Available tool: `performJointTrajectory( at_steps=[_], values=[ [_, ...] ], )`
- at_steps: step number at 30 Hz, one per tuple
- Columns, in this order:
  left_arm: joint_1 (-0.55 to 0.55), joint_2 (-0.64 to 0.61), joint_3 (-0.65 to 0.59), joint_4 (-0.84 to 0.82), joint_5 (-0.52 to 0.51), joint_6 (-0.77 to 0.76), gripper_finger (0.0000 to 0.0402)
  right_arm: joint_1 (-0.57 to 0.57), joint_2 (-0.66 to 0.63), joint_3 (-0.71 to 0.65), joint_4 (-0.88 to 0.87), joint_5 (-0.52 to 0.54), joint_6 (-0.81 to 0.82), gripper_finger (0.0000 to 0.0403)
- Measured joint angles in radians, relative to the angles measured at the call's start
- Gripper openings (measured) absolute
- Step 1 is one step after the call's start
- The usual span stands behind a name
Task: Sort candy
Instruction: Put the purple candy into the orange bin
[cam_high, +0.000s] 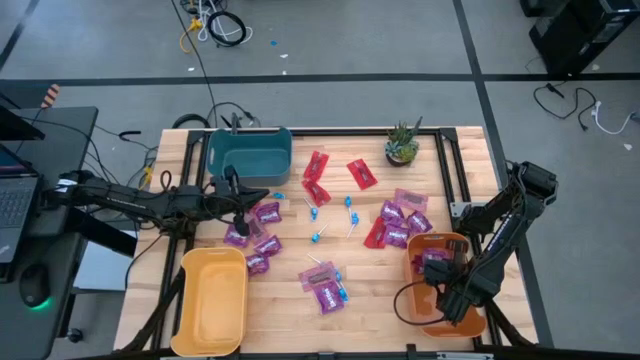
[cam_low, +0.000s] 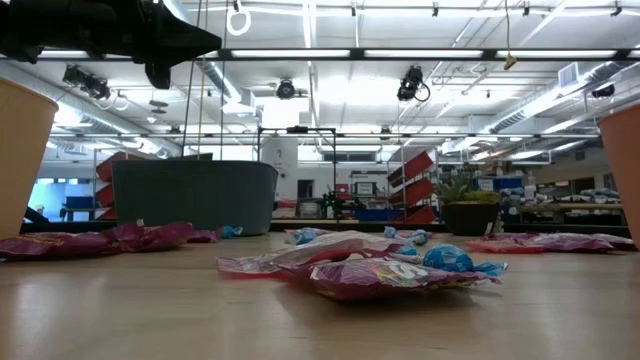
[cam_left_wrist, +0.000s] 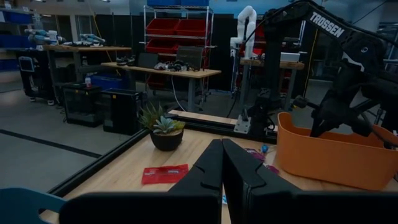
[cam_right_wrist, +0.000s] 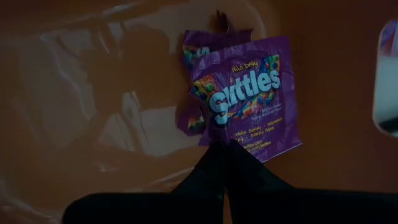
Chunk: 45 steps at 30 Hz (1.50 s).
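Candy lies scattered over the wooden table: purple packets (cam_high: 400, 222), red packets (cam_high: 318, 175) and blue lollipops (cam_high: 335, 215). My right gripper (cam_right_wrist: 227, 148) points down inside the orange bin (cam_high: 455, 243), shut on a purple packet (cam_right_wrist: 245, 93); a second purple packet (cam_right_wrist: 189, 53) shows from behind it. My left gripper (cam_left_wrist: 222, 152) is shut with nothing in it. It hangs level above the table beside the teal bin (cam_high: 248, 152), over the purple packets at the left (cam_high: 262, 212). My right gripper pinches the purple packet's edge (cam_right_wrist: 249, 149) between its two fingers, from above with the fingers pointing down. The packet faces the wrist camera flat, over the bin's floor. Whether it rests on that floor I cannot tell.
A yellow bin (cam_high: 212, 300) stands at the near left and a small potted plant (cam_high: 402, 145) at the far right. More purple packets with lollipops (cam_high: 325, 285) lie near the middle of the front edge. A black frame rail (cam_high: 445, 160) borders the table's right side.
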<state>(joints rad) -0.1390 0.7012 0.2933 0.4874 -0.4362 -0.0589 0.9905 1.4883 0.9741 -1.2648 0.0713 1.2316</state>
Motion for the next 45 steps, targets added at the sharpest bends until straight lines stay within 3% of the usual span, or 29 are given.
performJointTrajectory(
  at_steps=[16,27,34,41,45],
  values=[
    [0.0,0.0,0.0,-0.005,0.0,0.001,0.0006,-0.035,-0.001,0.0,0.071,0.017,-0.007,0.0002],
    [0.0,0.0,0.0,-0.008,0.0,0.001,0.0006,-0.077,-0.001,0.0,0.069,0.015,-0.009,0.0061],
    [0.0,0.0,0.0,-0.008,0.0,0.001,0.0006,-0.083,-0.002,0.007,0.011,-0.094,0.001,0.0079],
    [0.0,0.0,0.0,-0.007,0.0,-0.003,0.0006,-0.082,-0.033,0.136,-0.11,-0.109,0.068,0.0076],
    [0.0,0.0,0.0,-0.007,0.0,-0.005,0.0006,-0.082,-0.064,0.255,-0.194,-0.046,0.119,0.0075]
  ],
)
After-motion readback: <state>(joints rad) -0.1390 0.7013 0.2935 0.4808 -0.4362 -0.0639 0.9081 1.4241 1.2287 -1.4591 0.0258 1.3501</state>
